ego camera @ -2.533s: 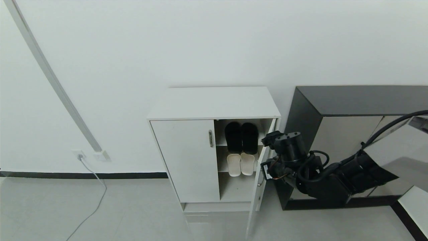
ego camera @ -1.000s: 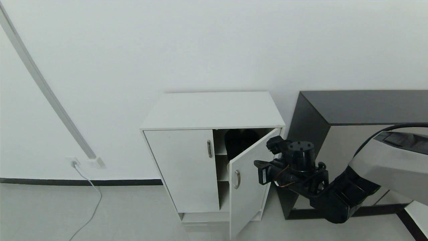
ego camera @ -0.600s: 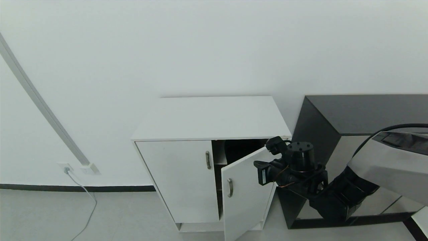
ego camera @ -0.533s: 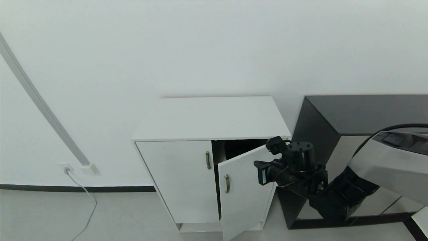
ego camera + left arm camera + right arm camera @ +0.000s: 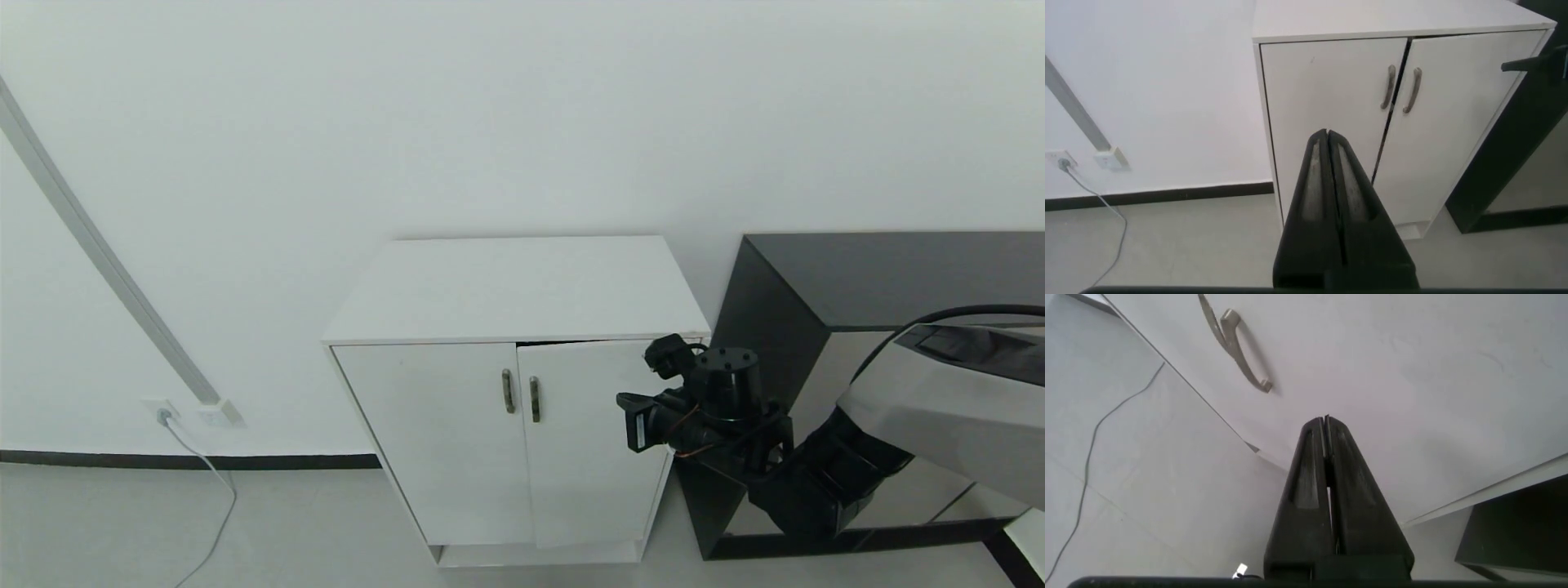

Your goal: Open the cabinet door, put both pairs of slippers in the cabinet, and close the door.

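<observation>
The white cabinet (image 5: 522, 286) stands against the wall with both doors across its front, so the slippers inside are hidden. Its right door (image 5: 584, 457) sits almost flush, with a thin dark gap along its top edge. The two metal handles (image 5: 533, 398) meet at the middle. My right gripper (image 5: 1327, 420) is shut and empty, its tips against the right door's face a little from the handle (image 5: 1241, 353). In the head view that arm's wrist (image 5: 710, 408) is at the door's hinge side. My left gripper (image 5: 1328, 135) is shut and empty, held back from the cabinet's left door (image 5: 1327, 98).
A black cabinet (image 5: 857, 261) with a mirrored front stands right beside the white one. A wall socket with a grey cable (image 5: 167, 415) is low on the left, under a slanted wall conduit (image 5: 98, 245). Bare floor lies in front.
The right door has swung from wide open to almost closed, with my right arm against it. The head view has also shifted nearer the cabinet.
</observation>
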{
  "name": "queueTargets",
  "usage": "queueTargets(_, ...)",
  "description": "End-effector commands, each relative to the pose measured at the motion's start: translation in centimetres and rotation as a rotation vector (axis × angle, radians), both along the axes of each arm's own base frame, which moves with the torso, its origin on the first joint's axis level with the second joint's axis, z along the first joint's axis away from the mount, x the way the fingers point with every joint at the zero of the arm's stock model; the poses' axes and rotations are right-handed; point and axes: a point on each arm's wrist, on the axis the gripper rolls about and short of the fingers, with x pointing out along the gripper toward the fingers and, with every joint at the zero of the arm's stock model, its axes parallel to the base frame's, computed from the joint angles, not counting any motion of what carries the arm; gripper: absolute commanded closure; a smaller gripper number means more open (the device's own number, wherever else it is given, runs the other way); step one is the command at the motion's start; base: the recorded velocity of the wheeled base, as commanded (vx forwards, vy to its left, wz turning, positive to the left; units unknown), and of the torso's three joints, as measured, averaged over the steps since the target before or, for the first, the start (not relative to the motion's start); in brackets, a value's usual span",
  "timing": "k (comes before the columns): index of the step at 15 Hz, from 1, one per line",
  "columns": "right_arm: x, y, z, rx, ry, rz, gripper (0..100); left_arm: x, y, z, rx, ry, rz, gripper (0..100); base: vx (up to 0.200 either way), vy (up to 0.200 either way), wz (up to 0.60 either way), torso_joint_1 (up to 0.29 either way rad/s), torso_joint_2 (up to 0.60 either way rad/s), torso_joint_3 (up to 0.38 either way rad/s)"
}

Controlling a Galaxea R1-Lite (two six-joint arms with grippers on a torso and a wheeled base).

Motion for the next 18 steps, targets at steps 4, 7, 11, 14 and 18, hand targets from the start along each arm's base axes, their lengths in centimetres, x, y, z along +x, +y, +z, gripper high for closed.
queueTargets(4, 0.1, 0.1, -0.1, 0.000, 0.000, 0.001, 100, 0.0, 0.0, 0.0, 0.000, 0.001, 0.000, 100, 0.000, 0.000, 0.00, 0.000, 0.00, 0.000)
queueTargets(7, 1.2, 0.6, -0.1, 0.015, -0.020, -0.009, 100, 0.0, 0.0, 0.0, 0.000, 0.001, 0.000, 100, 0.000, 0.000, 0.00, 0.000, 0.00, 0.000)
queueTargets(11, 2.6, 0.7, -1.0, 0.017, -0.028, -0.039, 100, 0.0, 0.0, 0.0, 0.000, 0.002, 0.000, 100, 0.000, 0.000, 0.00, 0.000, 0.00, 0.000)
queueTargets(14, 3.7, 0.1, -1.5, 0.017, -0.028, -0.068, 100, 0.0, 0.0, 0.0, 0.000, 0.001, 0.000, 100, 0.000, 0.000, 0.00, 0.000, 0.00, 0.000)
queueTargets(18, 4.8, -0.3, -1.9, 0.022, -0.035, -0.089, 100, 0.0, 0.0, 0.0, 0.000, 0.001, 0.000, 100, 0.000, 0.000, 0.00, 0.000, 0.00, 0.000)
